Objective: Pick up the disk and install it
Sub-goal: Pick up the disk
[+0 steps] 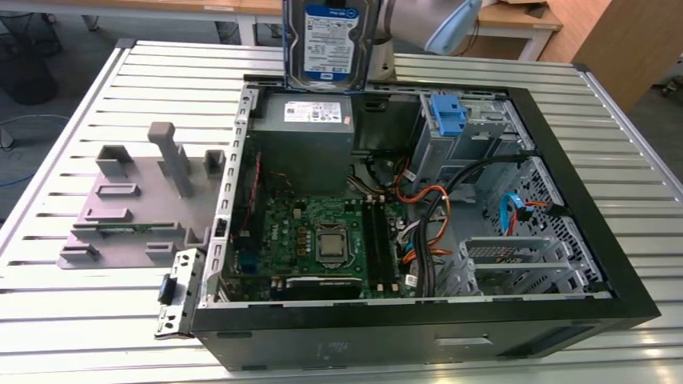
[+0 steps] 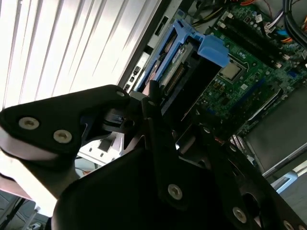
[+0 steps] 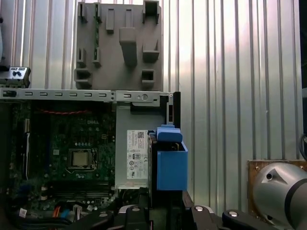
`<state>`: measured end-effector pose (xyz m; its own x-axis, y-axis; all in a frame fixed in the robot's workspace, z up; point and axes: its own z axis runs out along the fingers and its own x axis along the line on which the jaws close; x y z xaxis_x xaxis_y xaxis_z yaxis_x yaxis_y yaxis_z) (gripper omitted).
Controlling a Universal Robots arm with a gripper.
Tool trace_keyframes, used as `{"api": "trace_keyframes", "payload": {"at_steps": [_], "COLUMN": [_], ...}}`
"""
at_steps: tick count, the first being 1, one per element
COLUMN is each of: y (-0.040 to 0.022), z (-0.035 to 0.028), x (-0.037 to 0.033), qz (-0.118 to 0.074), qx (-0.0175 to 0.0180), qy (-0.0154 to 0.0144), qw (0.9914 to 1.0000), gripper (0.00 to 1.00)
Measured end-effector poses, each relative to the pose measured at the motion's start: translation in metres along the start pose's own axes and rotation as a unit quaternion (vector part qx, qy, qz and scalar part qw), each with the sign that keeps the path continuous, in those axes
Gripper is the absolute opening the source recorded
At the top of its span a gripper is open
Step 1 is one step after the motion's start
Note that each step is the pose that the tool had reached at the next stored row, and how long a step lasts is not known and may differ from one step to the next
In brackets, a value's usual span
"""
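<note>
Item 1: disk [image 1: 325, 40], clasped in pincer [image 2: 175, 112], above open computer case [image 1: 373, 340]. Step: transport. Install likely needs carrier squared with drive cage [image 1: 491, 128] below pincer.

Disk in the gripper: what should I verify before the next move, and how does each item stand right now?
1. Disk lifted: ok, it is upright above the power supply.
2. Gripper hold: ok, it is shut on the disk.
3. Blue carrier on the disk: ok.
4. Case open: ok, the motherboard is exposed.
5. Drive cage free: ok, it looks empty.
6. Cables clear of the cage: cannot tell.
</note>
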<state>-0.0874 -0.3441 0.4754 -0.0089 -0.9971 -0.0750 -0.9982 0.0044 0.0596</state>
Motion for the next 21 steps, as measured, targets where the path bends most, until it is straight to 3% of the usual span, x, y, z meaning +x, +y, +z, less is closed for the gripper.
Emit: {"api": "trace_keyframes", "payload": {"at_steps": [14,21], "y": [-0.0443,-0.0473], "z": [-0.0026,-0.0027], "x": [-0.0004,0.0007], "qz": [0.0,0.0], "qx": [-0.0003,-0.0003], "qy": [0.0004,0.0006], "qw": [1.0,1.0], "gripper": [0.35,0.35]}}
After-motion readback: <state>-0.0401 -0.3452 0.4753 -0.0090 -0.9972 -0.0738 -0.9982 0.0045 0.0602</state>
